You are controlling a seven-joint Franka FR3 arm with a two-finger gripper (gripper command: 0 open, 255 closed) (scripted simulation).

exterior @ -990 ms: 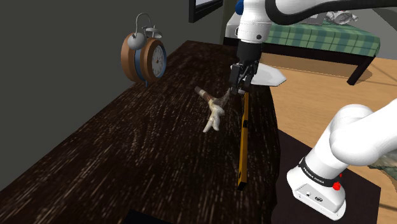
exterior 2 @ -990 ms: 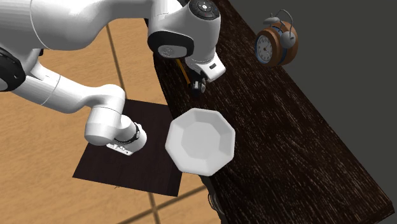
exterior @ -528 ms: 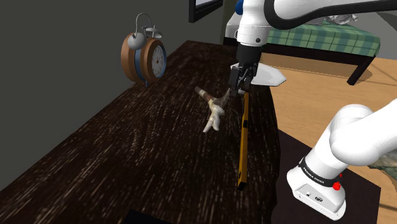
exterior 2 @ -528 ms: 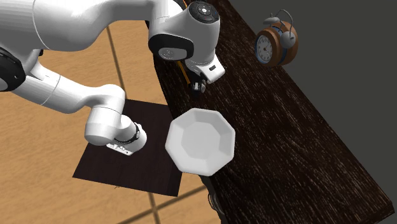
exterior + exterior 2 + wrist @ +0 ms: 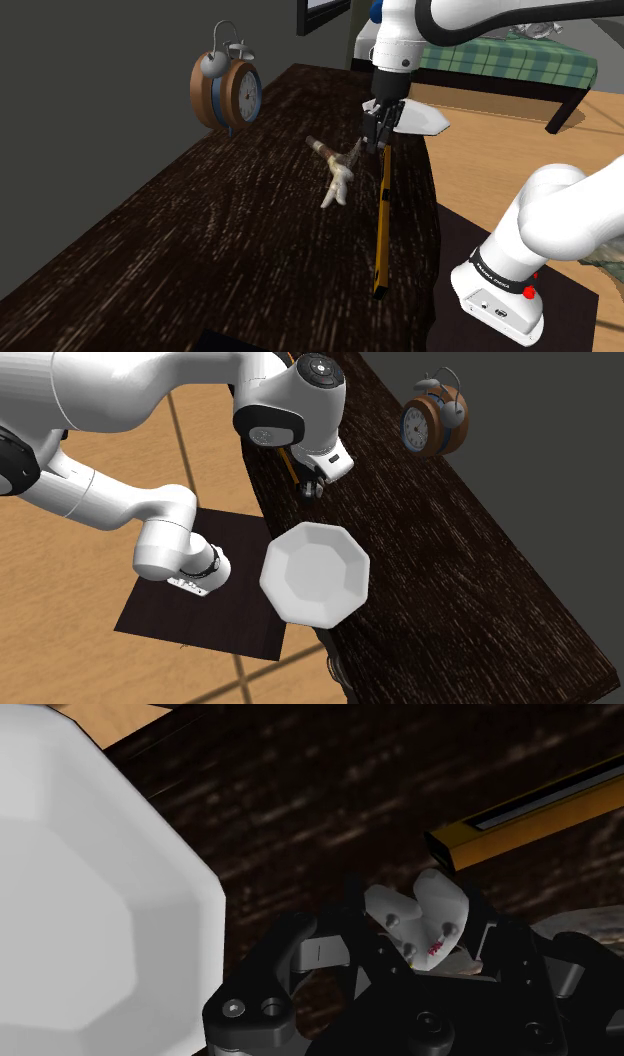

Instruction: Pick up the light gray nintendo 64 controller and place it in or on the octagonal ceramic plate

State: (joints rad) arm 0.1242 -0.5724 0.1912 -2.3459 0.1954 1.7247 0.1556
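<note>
Dark wood-grain surface [image 5: 200, 250]. Nearest, a yellow bar [image 5: 382, 230] lay close to its edge. The light grey controller [image 5: 425, 919] lay at the bar's far end, the end effector [image 5: 379, 142] directly at it; whether it gripped could not be told. Beyond: white octagonal plate [image 5: 315, 577] overhanging the edge, alarm clock [image 5: 228, 88].

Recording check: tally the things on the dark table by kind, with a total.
Alarm clock: 1
White octagonal plate: 1
Light gray controller: 1
Long yellow bar: 1
Brown stick-shaped thing by the controller, kind unclear: 1
Total: 5
</note>
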